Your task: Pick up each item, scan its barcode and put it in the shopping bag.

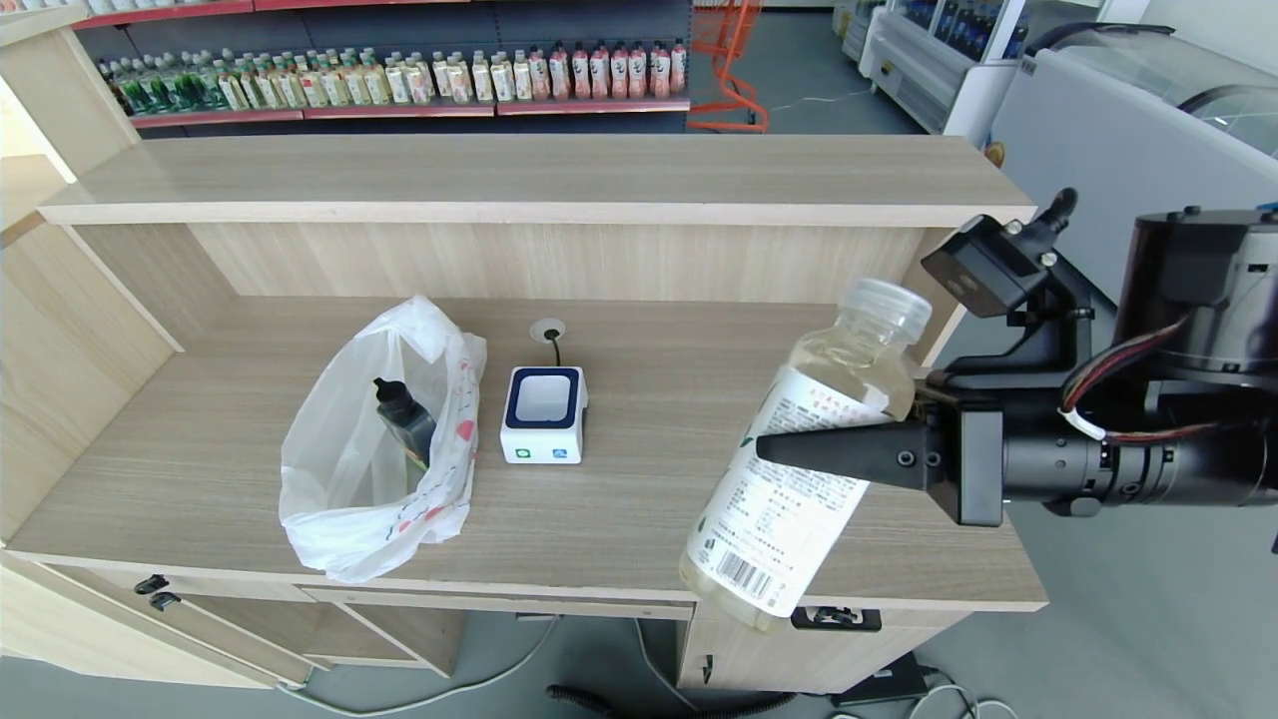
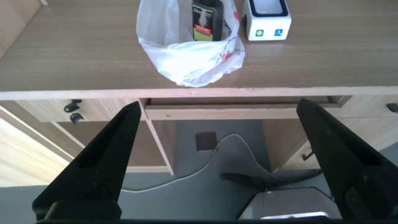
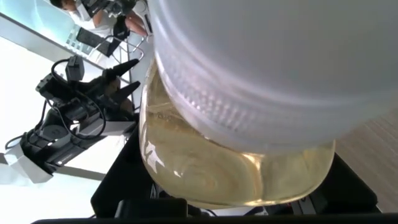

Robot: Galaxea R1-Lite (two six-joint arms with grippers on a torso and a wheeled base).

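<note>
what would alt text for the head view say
The right gripper holds a tilted clear bottle of pale liquid, barcode showing, over the right front of the wooden counter. At centre sits a white scanner; left of it, a shopping bag containing a dark bottle.

Wooden counter, drinks shelves, grey floor

bottle label: barcode, print illegible | scanner: two icons, no readable text
</note>
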